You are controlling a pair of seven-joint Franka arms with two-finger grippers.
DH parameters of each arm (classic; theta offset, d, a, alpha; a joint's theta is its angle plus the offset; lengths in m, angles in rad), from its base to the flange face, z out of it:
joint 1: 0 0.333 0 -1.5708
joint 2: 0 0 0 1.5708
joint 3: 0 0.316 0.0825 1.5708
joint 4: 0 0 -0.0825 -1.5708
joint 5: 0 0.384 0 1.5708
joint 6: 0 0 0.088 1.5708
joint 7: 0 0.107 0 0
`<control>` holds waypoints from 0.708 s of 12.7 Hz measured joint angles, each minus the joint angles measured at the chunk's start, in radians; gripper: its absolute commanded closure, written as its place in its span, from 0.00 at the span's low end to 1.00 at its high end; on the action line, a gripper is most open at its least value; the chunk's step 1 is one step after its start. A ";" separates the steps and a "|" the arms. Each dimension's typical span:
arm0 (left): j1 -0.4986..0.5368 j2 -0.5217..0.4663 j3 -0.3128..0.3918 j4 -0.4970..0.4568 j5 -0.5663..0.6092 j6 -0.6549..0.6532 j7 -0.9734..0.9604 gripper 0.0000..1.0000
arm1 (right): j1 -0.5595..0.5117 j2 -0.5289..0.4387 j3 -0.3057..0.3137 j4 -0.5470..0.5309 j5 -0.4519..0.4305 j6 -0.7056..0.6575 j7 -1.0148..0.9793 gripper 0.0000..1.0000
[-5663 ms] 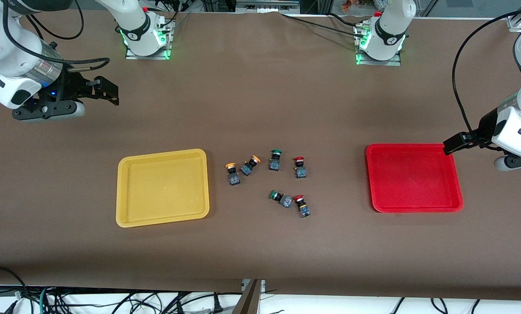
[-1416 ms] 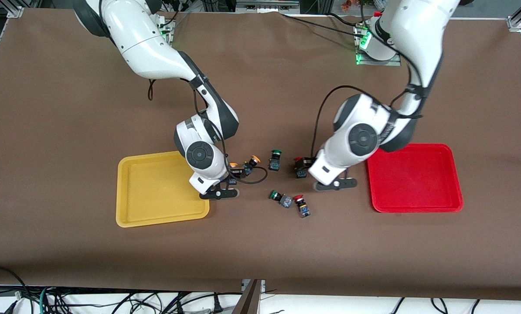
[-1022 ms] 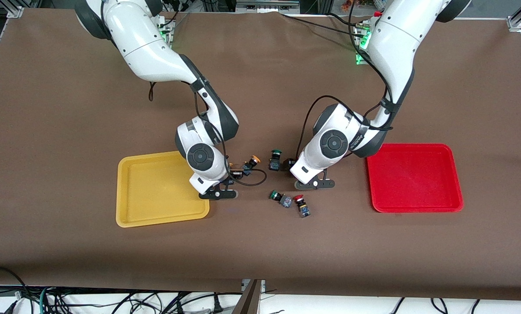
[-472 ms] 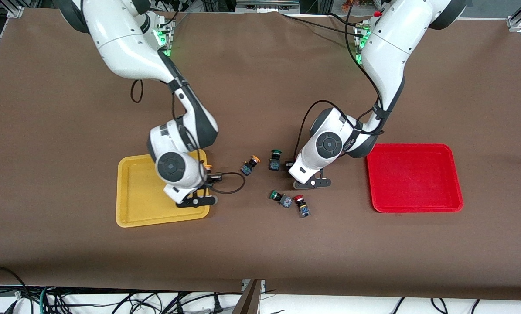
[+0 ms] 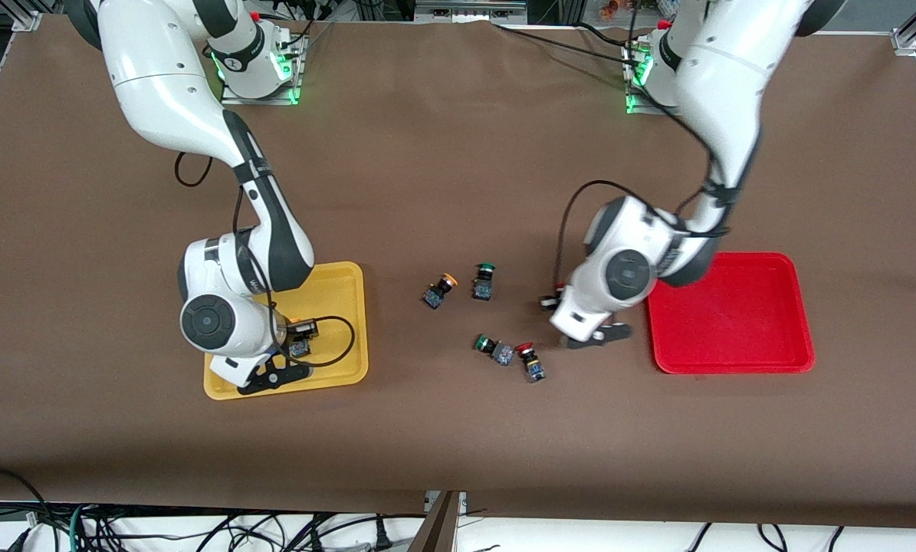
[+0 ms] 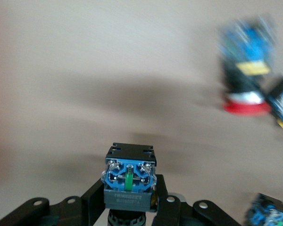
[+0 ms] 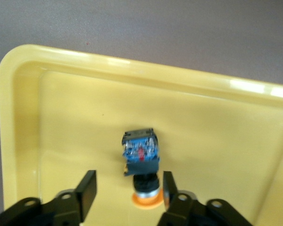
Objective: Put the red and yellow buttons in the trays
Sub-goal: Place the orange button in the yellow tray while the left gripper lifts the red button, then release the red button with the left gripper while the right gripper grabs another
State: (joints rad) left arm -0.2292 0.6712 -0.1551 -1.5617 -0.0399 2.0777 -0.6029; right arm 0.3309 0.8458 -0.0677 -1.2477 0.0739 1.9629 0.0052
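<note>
front view, lower left: right gripper (image 5: 293, 349) spread wide over yellow tray (image 5: 346, 280), yellow button (image 7: 140, 160) released and lying inside. centre: more buttons loose on the table. right of centre: left gripper (image 5: 553, 300) clamps red button (image 6: 129, 181) short of red tray (image 5: 733, 356); the fast swing risks slipping it.

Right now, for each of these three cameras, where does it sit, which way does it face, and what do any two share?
Front view: high across the table, facing both bases; both arms show.
Left wrist view: on the left wrist, looking down over brown cloth; left gripper holds a dark-bodied push-button switch.
Right wrist view: on the right wrist, above the shallow yellow plastic tray; open right gripper straddles the yellow-capped push-button switch.
Shared: tray and that yellow-capped switch also appear in front view.
</note>
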 measured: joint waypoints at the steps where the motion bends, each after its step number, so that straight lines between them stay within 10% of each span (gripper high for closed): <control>1: 0.066 -0.036 0.000 -0.001 0.002 -0.060 0.072 1.00 | 0.012 -0.009 0.007 0.005 0.017 -0.031 0.095 0.11; 9: 0.438 -0.035 -0.030 -0.095 0.001 -0.167 0.829 0.90 | 0.258 0.039 0.040 0.028 0.170 0.133 0.901 0.12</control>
State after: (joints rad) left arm 0.2089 0.6360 -0.1851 -1.6570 -0.0389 1.9111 0.2261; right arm 0.5888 0.8844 -0.0279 -1.2199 0.2436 2.0954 0.9060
